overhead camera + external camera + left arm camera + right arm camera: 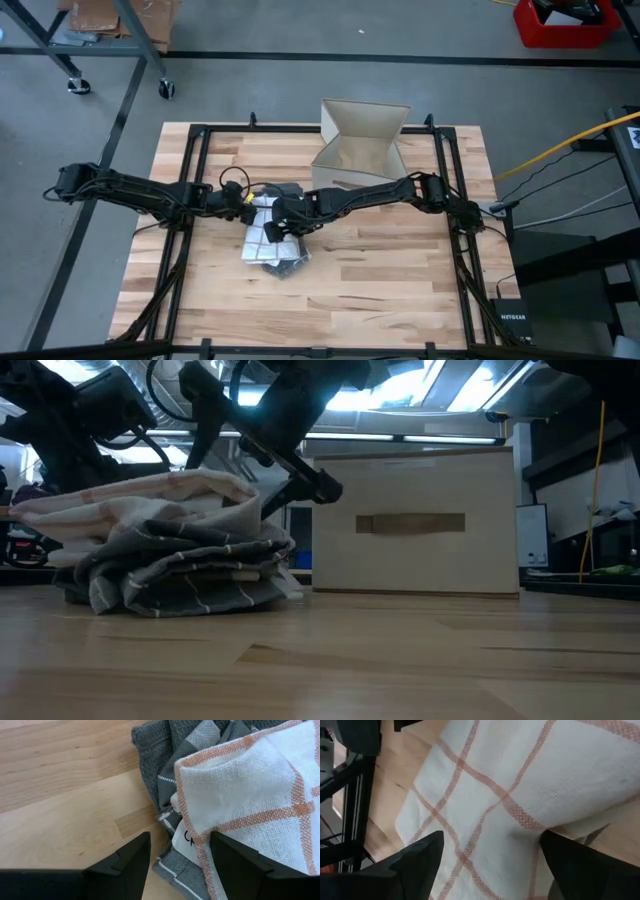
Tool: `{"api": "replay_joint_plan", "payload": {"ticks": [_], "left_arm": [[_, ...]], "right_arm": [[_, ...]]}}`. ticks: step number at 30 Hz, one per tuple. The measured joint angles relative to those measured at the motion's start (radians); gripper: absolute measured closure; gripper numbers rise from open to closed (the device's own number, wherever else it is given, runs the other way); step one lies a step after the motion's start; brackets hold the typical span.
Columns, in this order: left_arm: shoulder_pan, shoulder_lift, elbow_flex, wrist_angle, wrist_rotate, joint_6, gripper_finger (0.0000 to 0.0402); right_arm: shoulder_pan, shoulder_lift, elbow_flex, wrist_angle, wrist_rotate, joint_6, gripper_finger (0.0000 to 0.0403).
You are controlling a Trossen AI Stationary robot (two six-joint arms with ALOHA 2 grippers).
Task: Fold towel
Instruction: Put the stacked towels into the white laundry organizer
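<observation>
**Two towels stacked mid-table, both grippers spread over them**

Two cloths make up the pile near the middle of the wooden table [400, 270]. On top lies a white towel with orange check lines [259, 222], folded over on itself; in the low view its upper layer [150, 500] arches over the heap. Beneath it sits a grey towel with thin white stripes [280, 262], crumpled, its edges sticking out past the white one on the side nearer the table's front edge. A small white label with dark lettering [184, 839] shows at the white towel's hem in the left wrist view.

Left gripper [243, 203]: at the pile's left side, low over the table. Its wrist view shows the two dark fingers [131, 857] parted, with the corner of the white towel and the grey hem between them; nothing is clamped.

Right gripper [272, 224]: reaching in from the right, directly above the white towel. Its fingers [417, 855] stand wide apart with checked fabric filling the gap below them; no fold is pinched. In the low view this arm angles down to the top of the pile.

An open cardboard box [362, 145] stands behind the pile toward the table's far edge, apart from the towels. The black metal frame [196, 160] runs around the tabletop. Off the table, a red bin [560, 28] sits on the floor at far right, and a yellow cable [560, 145] trails past the right side.
</observation>
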Motion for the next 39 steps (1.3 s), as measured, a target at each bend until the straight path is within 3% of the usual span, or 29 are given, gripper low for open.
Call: {"api": "replay_joint_plan", "payload": {"ticks": [8, 16, 26, 39], "left_arm": [[0.001, 0.0, 0.0, -0.001, 0.0, -0.006, 0.0204], [0.034, 0.0, 0.0, 0.01, 0.013, -0.055, 0.0204], [0.052, 0.0, 0.0, 0.094, 0.061, 0.003, 0.0204], [0.095, -0.007, 0.0, 0.1, 0.135, 0.024, 0.0204]], "right_arm": [[0.0, -0.001, 0.0, -0.033, -0.001, -0.074, 0.0066], [0.0, -0.001, 0.0, -0.266, -0.012, 0.076, 0.0066], [-0.013, 0.01, 0.001, -0.196, -0.02, 0.08, 0.0066], [-0.013, 0.094, 0.002, -0.176, -0.179, 0.089, 0.0066]]}}
